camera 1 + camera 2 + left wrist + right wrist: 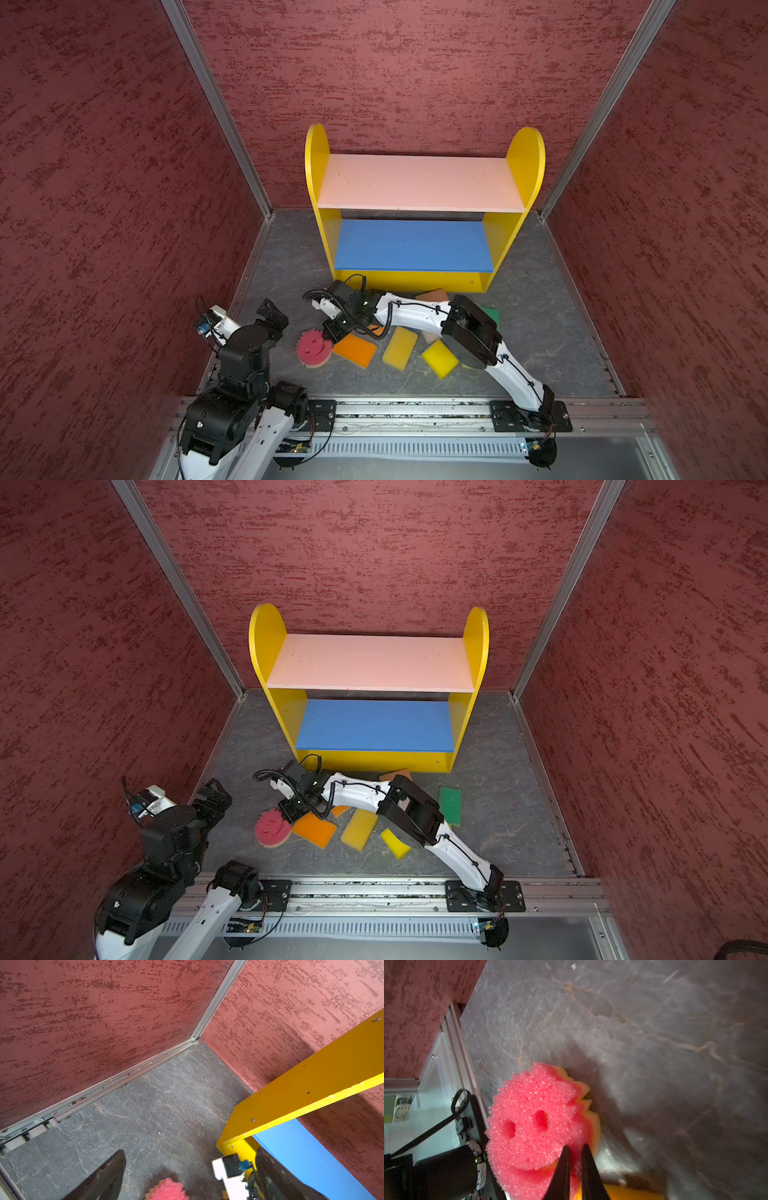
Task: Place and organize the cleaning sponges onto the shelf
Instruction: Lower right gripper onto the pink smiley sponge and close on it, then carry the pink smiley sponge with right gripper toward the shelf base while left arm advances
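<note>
My right hand (576, 1145) pinches the rim of the round smiley sponge (537, 1118), fingers almost together with pink foam between them. This is at the left end of the scatter on the table (540, 332). The sponge's lower edge is cut off in the right wrist view. It appears to lean on the orange sponge (355, 350) touching it, though the overlap is dim.

My right arm (415, 311) lies across the pile. It covers part of a brownish sponge (433, 295) at the shelf's base and all but a corner of another orange piece (377, 330). The green-topped sponge (450, 806) shows beside my elbow. One yellow sponge (400, 347) and another (440, 358) lie near the front rail.

My left hand (190, 1150) hangs spread wide near the left wall (124, 208), holding nothing, with open table running from it to the corner.

Every sponge in view lies on the table in front of the shelf (525, 166), which stands a little out from the back wall.
</note>
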Controlling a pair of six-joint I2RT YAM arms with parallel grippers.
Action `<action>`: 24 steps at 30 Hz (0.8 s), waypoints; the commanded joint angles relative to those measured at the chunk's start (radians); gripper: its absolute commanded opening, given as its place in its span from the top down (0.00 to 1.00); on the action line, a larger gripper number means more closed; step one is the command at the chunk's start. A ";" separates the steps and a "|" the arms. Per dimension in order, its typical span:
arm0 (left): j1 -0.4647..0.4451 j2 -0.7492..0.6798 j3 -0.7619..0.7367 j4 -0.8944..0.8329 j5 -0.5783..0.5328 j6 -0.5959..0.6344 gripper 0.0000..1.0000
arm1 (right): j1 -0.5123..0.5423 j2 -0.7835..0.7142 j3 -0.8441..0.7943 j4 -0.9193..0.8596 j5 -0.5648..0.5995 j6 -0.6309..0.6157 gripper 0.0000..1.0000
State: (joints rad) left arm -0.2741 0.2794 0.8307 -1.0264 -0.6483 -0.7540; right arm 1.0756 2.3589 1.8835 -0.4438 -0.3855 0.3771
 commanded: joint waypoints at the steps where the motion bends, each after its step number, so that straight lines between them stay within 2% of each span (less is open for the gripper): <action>1: 0.004 -0.010 -0.013 0.025 0.008 0.002 0.03 | -0.027 -0.038 -0.019 0.016 0.027 0.046 1.00; 13: 0.005 -0.011 -0.048 0.011 0.027 -0.015 0.04 | -0.083 -0.150 -0.039 0.054 0.096 0.072 1.00; 18: 0.004 0.004 -0.105 0.044 0.078 -0.046 0.04 | -0.102 -0.223 -0.122 0.080 0.144 0.106 1.00; 19: 0.004 0.009 -0.120 0.060 0.101 -0.050 0.06 | -0.107 -0.238 -0.146 0.087 0.155 0.116 1.00; 21: 0.005 0.028 -0.164 0.118 0.173 -0.050 0.18 | -0.120 -0.276 -0.219 0.120 0.175 0.148 1.00; 24: 0.005 0.081 -0.228 0.235 0.306 -0.040 0.24 | -0.146 -0.337 -0.337 0.194 0.191 0.213 1.00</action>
State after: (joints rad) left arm -0.2741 0.3168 0.6437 -0.9173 -0.4873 -0.7956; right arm 0.9604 2.0678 1.6203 -0.3225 -0.2508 0.5102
